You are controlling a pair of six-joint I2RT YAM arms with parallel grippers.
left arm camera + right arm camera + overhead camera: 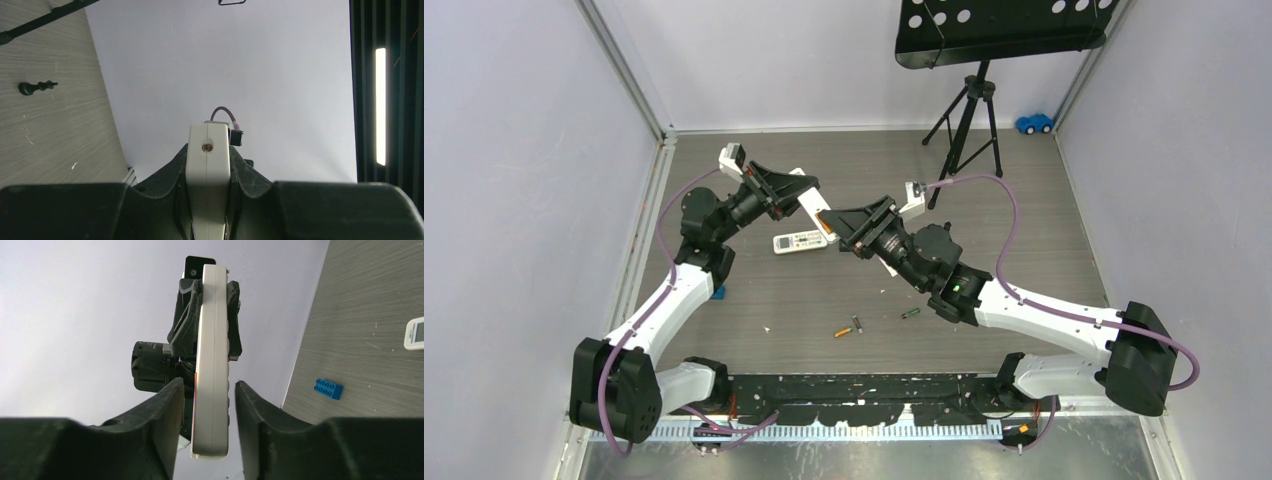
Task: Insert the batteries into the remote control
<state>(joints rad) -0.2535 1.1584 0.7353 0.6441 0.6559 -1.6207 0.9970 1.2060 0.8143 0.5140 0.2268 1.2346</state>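
My left gripper (208,156) clamps the remote (212,365); my right gripper (210,386) is apart around it (batteries (857,324) lie on the bench (1024,210)).

The tabletop (1044,210) is matt grey laminate printed with a fine wood grain and flecked with small pale marks. The remote control (212,365) is smooth white plastic with a soft satin sheen and a thin moulded seam along its side. The left gripper (796,195) and right gripper (207,385) have matt black plastic fingers (160,410). The arm shells (1044,315) are glossy white plastic, and the cables (1007,215) wear dull purple sheathing. The walls (514,150) are smooth and matt. By the far edge, the music stand (999,25) has a perforated tray of semi-gloss black metal. Near the left edge, a blue brick (328,388) is glossy plastic.
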